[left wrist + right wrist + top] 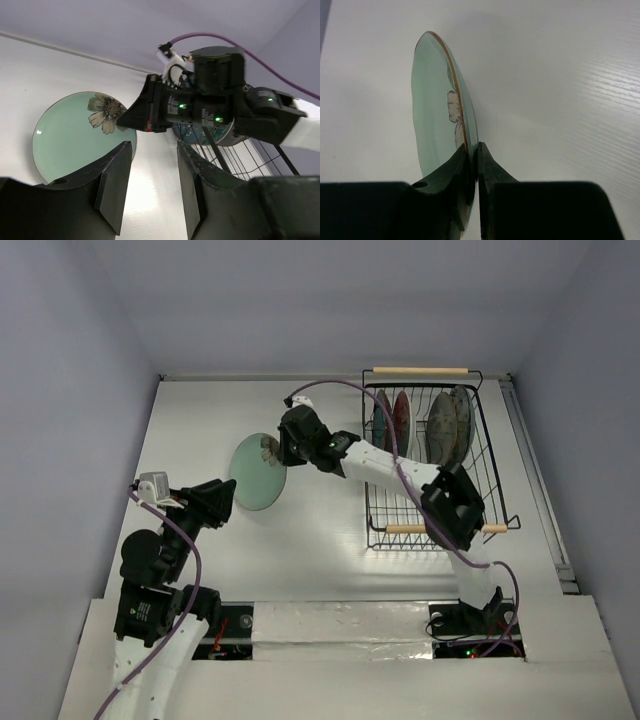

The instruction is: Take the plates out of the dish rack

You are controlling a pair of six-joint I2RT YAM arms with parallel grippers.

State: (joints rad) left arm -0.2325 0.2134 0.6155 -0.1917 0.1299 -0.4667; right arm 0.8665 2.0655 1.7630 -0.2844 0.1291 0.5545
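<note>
While our right end effector point(472, 148) pinched its gold-edged rim, the pale green plate point(258, 472) with a cream flower was tilted over the table point(300, 540), left of the dish rack point(492, 472). Bare table lay around it, and our left end effector point(152, 150) sat nearby with fingers apart. Four other plates point(443, 425) stood on edge in the rack's far half.

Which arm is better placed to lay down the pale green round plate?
Right: the right gripper pinches the pale green round plate at its rim; the left gripper is open, empty.
</note>
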